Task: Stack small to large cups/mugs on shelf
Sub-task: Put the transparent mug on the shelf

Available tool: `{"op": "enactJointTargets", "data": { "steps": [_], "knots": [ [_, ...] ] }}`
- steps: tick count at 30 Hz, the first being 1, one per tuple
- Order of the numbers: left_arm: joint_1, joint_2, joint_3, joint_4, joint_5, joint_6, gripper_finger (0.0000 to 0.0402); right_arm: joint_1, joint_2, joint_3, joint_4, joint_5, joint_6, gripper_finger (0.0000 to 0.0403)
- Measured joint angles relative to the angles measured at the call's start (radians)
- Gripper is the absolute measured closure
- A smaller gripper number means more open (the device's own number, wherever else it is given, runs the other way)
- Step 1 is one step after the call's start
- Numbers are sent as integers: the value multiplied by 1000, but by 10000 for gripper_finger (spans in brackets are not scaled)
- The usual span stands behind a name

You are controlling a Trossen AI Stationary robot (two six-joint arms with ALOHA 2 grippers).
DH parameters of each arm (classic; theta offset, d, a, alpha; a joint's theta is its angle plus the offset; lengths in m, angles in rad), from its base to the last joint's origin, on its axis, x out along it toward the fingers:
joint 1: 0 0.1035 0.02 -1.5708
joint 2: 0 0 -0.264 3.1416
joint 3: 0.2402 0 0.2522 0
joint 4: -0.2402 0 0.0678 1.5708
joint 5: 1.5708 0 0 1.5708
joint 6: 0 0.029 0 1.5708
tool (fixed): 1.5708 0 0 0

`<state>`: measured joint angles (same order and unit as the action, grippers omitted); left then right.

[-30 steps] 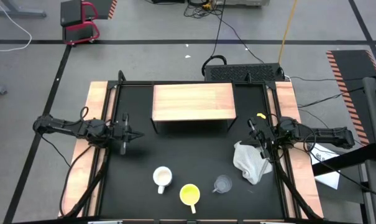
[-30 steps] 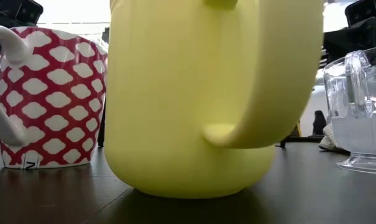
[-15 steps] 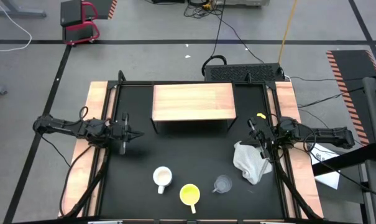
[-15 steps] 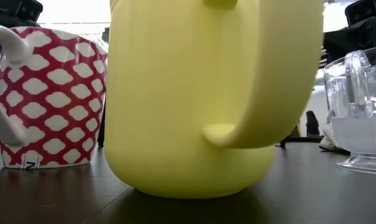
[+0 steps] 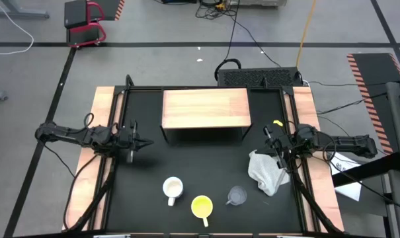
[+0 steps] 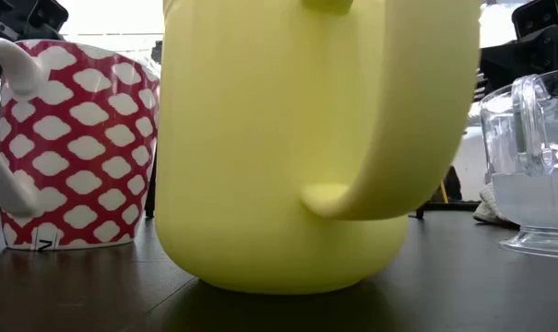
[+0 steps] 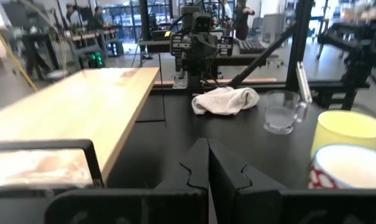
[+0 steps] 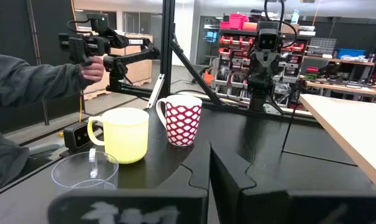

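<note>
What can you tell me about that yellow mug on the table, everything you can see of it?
The yellow mug is plain, smooth and pale yellow inside and out, with one thick loop handle; its material looks like glazed ceramic or plastic. It stands upright on the black tabletop near the front edge, and looks empty from above. It sits between the red-and-white patterned mug and the clear glass cup, touching neither. Nothing holds it: both grippers are away at the table's sides.
</note>
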<state>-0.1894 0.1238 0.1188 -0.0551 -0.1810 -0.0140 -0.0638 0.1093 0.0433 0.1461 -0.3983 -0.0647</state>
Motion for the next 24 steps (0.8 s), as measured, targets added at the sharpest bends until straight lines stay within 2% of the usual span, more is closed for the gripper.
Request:
{"op": "enactJointTargets", "data": {
  "steps": [4, 24],
  "knots": [
    [0, 0, 0, 0, 1, -41, 398, 0, 0, 0, 0, 0, 0, 403],
    [0, 0, 0, 0, 1, -44, 398, 0, 0, 0, 0, 0, 0, 403]
  ]
}}
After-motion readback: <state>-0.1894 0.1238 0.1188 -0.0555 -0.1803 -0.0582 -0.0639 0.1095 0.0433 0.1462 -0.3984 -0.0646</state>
